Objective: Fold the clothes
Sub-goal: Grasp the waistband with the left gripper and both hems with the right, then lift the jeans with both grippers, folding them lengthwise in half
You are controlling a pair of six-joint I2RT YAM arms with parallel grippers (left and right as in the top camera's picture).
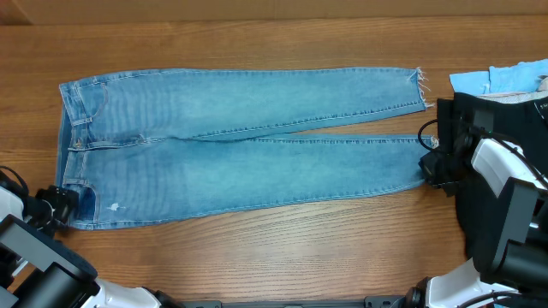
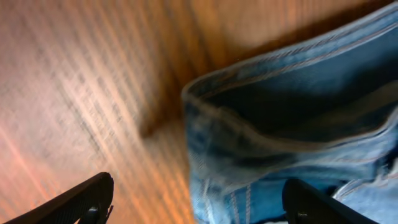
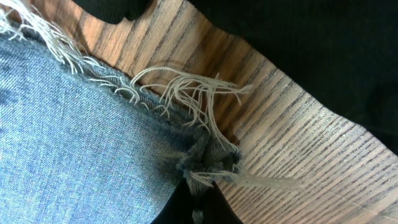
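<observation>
Overhead: jeans (image 1: 248,145) lie flat at full length on the table (image 1: 257,257), legs side by side. No fold shows yet, so by the look of it the whole task is left.
Left wrist: left gripper (image 2: 198,190) released, fingers wide apart, waistband (image 2: 261,106) just ahead of them, not pinched.
Right wrist: right gripper (image 3: 199,186) clenched on the frayed hem (image 3: 186,93) corner, right at its tips.

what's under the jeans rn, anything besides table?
The wooden table shows around the jeans, which lie flat on it, with black cloth beside the hems. Anything beneath the denim is covered; no bulge shows.
</observation>
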